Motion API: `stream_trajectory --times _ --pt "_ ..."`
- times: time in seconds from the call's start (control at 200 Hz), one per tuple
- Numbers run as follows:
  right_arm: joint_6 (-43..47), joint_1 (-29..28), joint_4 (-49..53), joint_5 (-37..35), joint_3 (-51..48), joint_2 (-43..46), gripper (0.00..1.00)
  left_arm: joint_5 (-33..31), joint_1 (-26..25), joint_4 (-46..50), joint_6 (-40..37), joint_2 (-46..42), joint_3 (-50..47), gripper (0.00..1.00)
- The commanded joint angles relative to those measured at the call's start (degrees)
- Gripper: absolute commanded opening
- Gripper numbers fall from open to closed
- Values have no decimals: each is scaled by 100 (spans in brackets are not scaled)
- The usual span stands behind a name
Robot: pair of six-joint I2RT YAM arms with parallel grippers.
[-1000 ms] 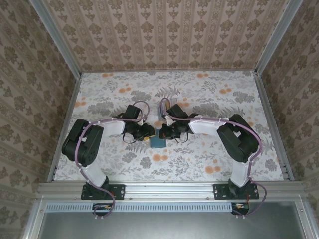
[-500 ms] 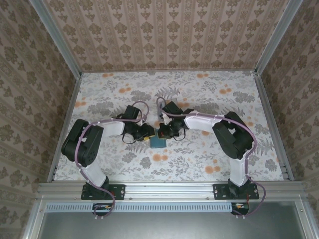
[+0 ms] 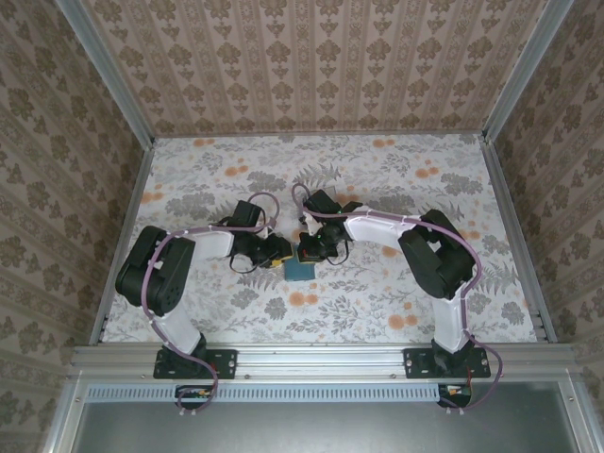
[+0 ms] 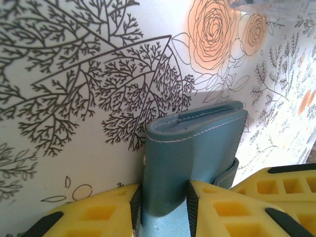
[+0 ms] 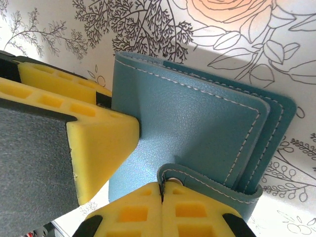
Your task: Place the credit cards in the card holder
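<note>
The teal card holder (image 3: 302, 268) lies folded on the flowered table between both grippers. In the left wrist view my left gripper (image 4: 163, 210) is shut on the card holder (image 4: 197, 153), and its yellow fingers (image 4: 98, 212) pinch the rounded folded edge. In the right wrist view my right gripper (image 5: 162, 186) is shut on the snap strap (image 5: 212, 185) that wraps round the card holder (image 5: 197, 118). The left gripper's yellow finger (image 5: 98, 140) presses the cover beside it. From above, the left gripper (image 3: 280, 253) and the right gripper (image 3: 309, 251) meet over the holder. The credit cards are hidden.
The flowered tabletop (image 3: 377, 189) is walled in by patterned panels at the back and sides. A metal rail (image 3: 321, 359) runs along the near edge by the arm bases. A blurred pale object (image 4: 256, 4) sits at the top right of the left wrist view.
The right arm has shifted slightly left and its gripper has stayed shut on the card holder. The left arm and the holder have stayed put.
</note>
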State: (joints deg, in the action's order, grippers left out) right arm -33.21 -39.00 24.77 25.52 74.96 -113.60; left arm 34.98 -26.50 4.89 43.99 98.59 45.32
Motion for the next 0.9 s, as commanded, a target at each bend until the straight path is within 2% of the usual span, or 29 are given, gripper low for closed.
stream_trajectory --times 0.0,0.235,0.39,0.565,0.635,0.72,0.815,0.895 --pt "-71 -115 242 -21 1 -323 2 -114 -119 -249 84 486 -239 33" --pt "-63 -115 242 -3 13 -371 2 -84 -110 -295 93 502 -271 32" --pt "152 -141 1036 -366 279 -693 1 -63 -103 -395 139 523 -304 31" --pt "198 -160 1478 -809 245 -880 0 -3 -84 -564 222 574 -357 31" --pt "187 -160 1406 -848 146 -918 0 -9 -68 -589 233 572 -361 31" --pt "128 -151 909 -546 -69 -723 0 -26 -25 -564 214 486 -344 32" --pt "6 -144 183 -447 -237 -168 10 -81 -3 -420 121 266 -285 32" --pt "-40 -118 -151 -632 -288 330 20 -155 350 -110 -95 10 -173 32"
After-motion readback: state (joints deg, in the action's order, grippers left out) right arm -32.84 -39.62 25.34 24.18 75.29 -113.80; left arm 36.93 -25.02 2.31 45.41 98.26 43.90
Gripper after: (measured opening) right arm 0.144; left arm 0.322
